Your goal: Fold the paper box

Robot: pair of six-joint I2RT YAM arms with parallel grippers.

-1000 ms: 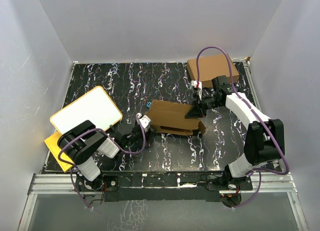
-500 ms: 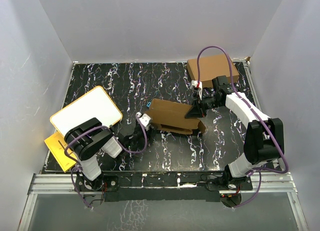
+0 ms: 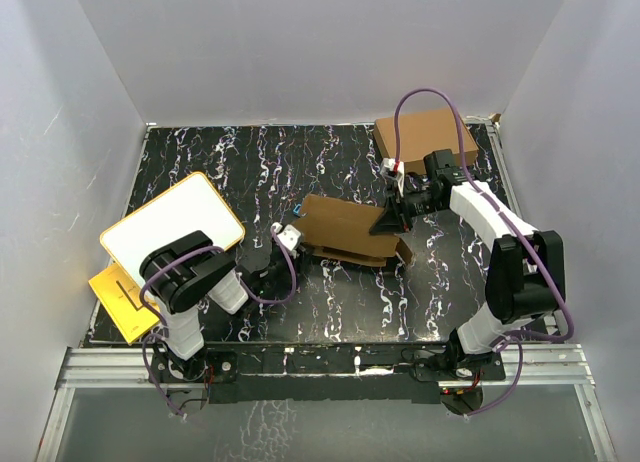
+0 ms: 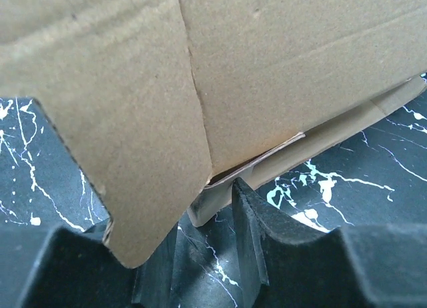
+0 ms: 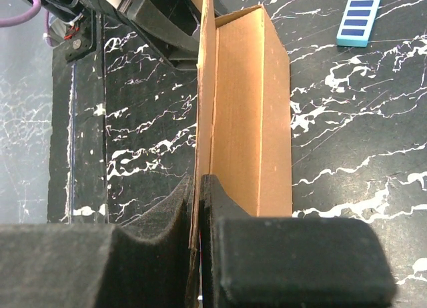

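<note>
The paper box (image 3: 345, 232) is brown cardboard, partly folded, lying mid-table. My right gripper (image 3: 392, 220) is shut on a thin upright wall at its right end; the right wrist view shows the fingers (image 5: 227, 208) pinching that wall (image 5: 204, 88), with the box's open trough (image 5: 247, 101) stretching away. My left gripper (image 3: 289, 242) is at the box's left end. In the left wrist view it (image 4: 200, 255) is partly closed on the box, the box's lower edge (image 4: 210, 201) sits in the gap, and a loose flap (image 4: 133, 155) hangs over the left finger.
A larger ready-made brown box (image 3: 425, 134) stands at the far right, behind the right arm. A white board with a yellow rim (image 3: 172, 222) and a yellow sheet (image 3: 118, 304) lie at the left. A small blue tag (image 3: 299, 210) lies by the box's far left corner.
My left gripper has closed partway on the box's left end. The right gripper has kept its hold and stayed almost in place.
</note>
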